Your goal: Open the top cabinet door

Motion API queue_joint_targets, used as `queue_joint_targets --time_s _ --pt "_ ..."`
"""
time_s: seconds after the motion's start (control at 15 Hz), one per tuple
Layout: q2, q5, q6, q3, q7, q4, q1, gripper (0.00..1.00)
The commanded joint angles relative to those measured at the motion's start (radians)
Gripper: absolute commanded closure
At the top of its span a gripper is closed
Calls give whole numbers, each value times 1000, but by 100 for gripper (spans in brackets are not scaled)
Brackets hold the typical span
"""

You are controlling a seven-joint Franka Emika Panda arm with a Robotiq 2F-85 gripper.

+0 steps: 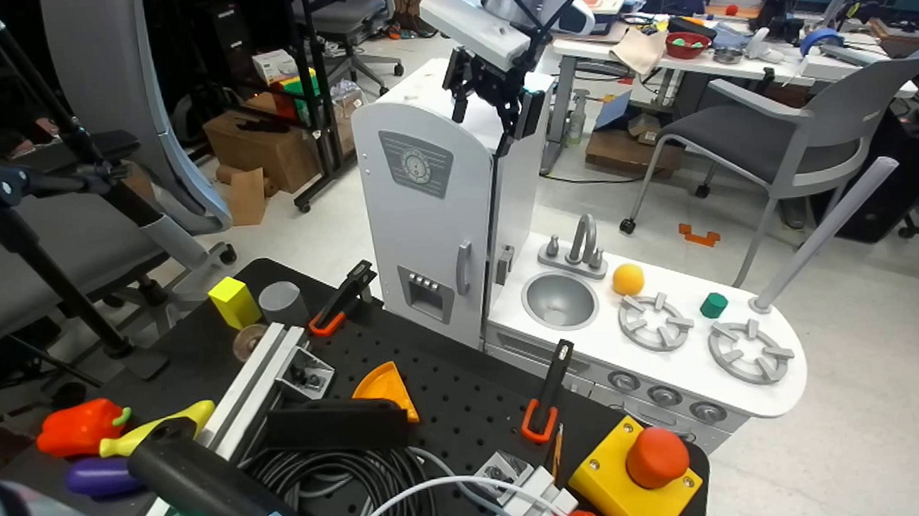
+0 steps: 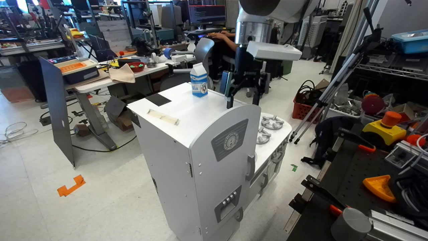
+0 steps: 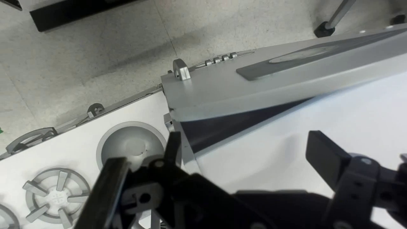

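Note:
The top cabinet door [image 1: 425,220] is the light-grey front of the tall toy-kitchen unit, with a grey panel. It also shows in an exterior view [image 2: 204,180] and in the wrist view [image 3: 219,87]. It stands slightly ajar: a dark wedge-shaped gap [image 3: 235,122] shows behind it, widest at the handle side. The door handle [image 1: 464,268] is grey. My gripper [image 1: 482,127] is open and empty above the cabinet top, behind the door's upper edge. In the wrist view [image 3: 244,140] its left finger is by the cabinet's sink-side edge. Whether it touches anything, I cannot tell.
A blue-and-white milk carton [image 2: 199,82] stands on the cabinet top. The low white counter [image 1: 510,307] with faucet [image 1: 584,238], sink [image 1: 560,301] and burners adjoins the cabinet. A black pegboard table [image 1: 468,401] with clutter and clamps stands in front of the door.

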Motion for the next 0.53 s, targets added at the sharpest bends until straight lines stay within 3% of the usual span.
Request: queue_joint_targets --time_s 0.0,0.47 --pt "31 -27 -32 7 52 12 13 0" --pt "34 -26 -149 20 83 -27 37 0"
